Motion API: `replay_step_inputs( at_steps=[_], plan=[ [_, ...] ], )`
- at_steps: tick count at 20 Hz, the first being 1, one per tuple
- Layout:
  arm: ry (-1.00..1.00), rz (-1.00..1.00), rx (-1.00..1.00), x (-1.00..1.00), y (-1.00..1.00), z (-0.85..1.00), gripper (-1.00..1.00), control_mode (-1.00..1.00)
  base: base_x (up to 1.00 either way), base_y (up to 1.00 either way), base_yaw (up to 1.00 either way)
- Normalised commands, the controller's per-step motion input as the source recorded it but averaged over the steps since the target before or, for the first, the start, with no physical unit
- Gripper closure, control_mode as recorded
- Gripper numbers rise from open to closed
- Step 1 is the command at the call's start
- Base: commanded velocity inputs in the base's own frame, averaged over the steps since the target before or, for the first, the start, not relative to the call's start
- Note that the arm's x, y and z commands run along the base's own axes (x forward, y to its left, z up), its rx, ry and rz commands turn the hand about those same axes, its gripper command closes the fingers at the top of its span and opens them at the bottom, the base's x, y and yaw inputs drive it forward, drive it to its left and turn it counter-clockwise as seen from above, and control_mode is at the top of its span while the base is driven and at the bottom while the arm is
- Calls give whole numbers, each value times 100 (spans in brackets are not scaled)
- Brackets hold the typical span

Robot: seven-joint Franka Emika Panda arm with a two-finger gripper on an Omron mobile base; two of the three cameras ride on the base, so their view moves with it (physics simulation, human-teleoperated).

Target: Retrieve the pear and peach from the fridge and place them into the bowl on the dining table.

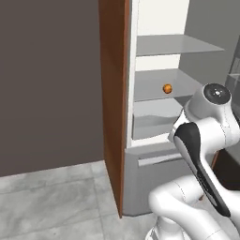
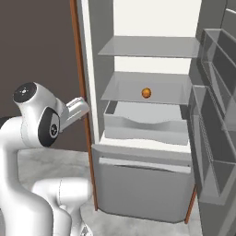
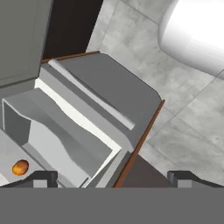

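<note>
Fridge (image 2: 138, 184): open, light grey outside, white inside; fills centre and right of the right base view, upper right of the left base view.
Shelves (image 2: 152, 46): flat grey slabs, faintly glassy, stacked in the upper centre of the right base view.
Fruit (image 2: 146, 93): small, round, orange; resting on the second shelf, centre of the right base view; also at (image 1: 167, 88) upper right of the left base view and at (image 3: 20, 167) lower left of the hand view. Peach or pear, cannot tell.
Crisper bin (image 2: 147, 124): pale grey tub with a wavy front edge, just below the fruit's shelf.
Lower drawer (image 2: 143, 177): smooth grey front with a long pale bar handle, closed.
Door racks (image 2: 216, 120): grey shelved door, seen in the right base view at the right edge.
Wooden panel (image 1: 114, 93): orange-brown, upright, flanking the fridge on its left side.
Floor (image 1: 51, 201): grey tiles with fine seams.
Gripper (image 3: 113, 178): dark fingertips at the bottom of the hand view, spread fully wide, nothing between them.
Fruit versus gripper: fruit just above the left fingertip (image 3: 41, 178) in the hand view, apart from it, not touched.
</note>
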Motion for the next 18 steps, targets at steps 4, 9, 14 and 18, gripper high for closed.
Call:
replay_step_inputs(
  at_steps=[4,9,14,18],
  plan=[
    [0,0,0,0,0,0,-100,100,47,-16,-21],
    [0,0,0,0,0,0,-100,100,45,-22,-25],
    [0,0,0,0,0,0,-100,100,44,-20,-24],
    [0,0,0,0,0,0,-100,100,44,-21,-25]
  ],
)
